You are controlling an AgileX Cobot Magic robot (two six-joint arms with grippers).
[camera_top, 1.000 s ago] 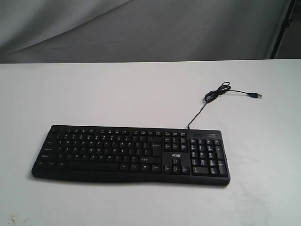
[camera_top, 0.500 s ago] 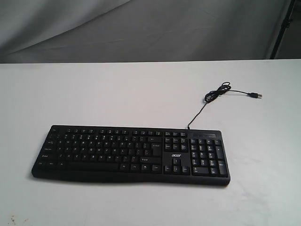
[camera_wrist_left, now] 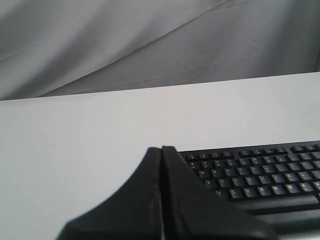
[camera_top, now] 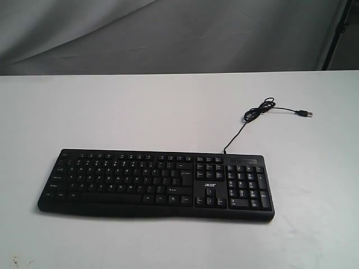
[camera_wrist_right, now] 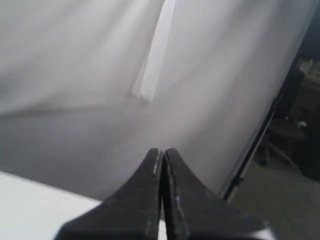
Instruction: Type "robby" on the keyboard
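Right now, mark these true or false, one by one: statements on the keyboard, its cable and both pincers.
1. The keyboard lies flat on the white table. True.
2. The USB plug sits in a socket. False: it lies loose on the table, at the end of the looped cable.
3. The left pincer is shut and holds nothing. True.
4. The right pincer is pressing a key. False: it is shut, nothing touches its tips, and no keyboard shows in the right wrist view.
5. In the exterior view the number pad is at the keyboard's left end. False: it is at the right end.
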